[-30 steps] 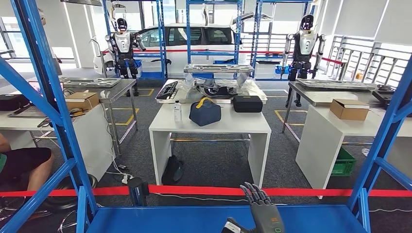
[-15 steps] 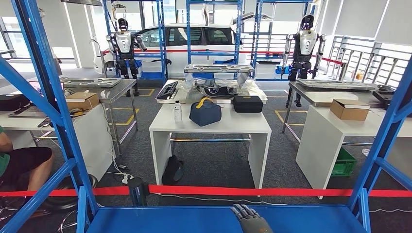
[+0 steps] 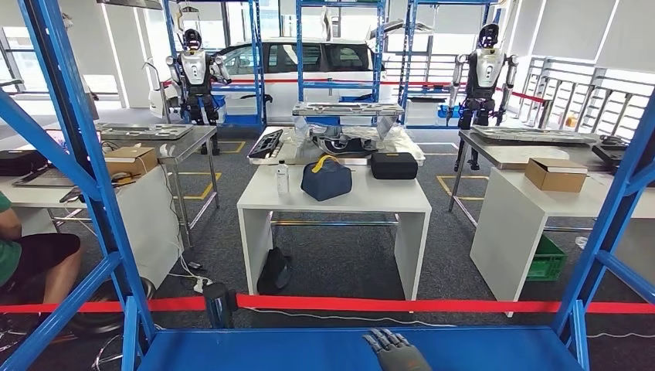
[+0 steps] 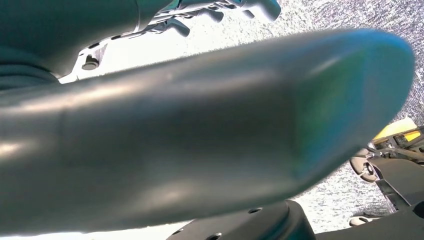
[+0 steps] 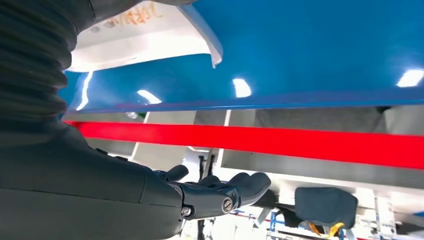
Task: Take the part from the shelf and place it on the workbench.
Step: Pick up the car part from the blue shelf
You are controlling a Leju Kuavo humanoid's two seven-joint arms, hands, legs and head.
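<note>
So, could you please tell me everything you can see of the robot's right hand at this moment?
The right hand is dark grey, of what looks like matte plastic, and comes in at the bottom edge of the head view over the glossy blue shelf. Its fingers point forward, slightly spread. In the right wrist view the grey ribbed cover, the thick thumb and the darker fingers lie close to the shelf, holding nothing visible. A white part lies on the shelf nearby; whether the hand touches the shelf cannot be told.

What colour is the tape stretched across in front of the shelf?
Red. The tape shows best in the head view, running just beyond the blue shelf.
</note>
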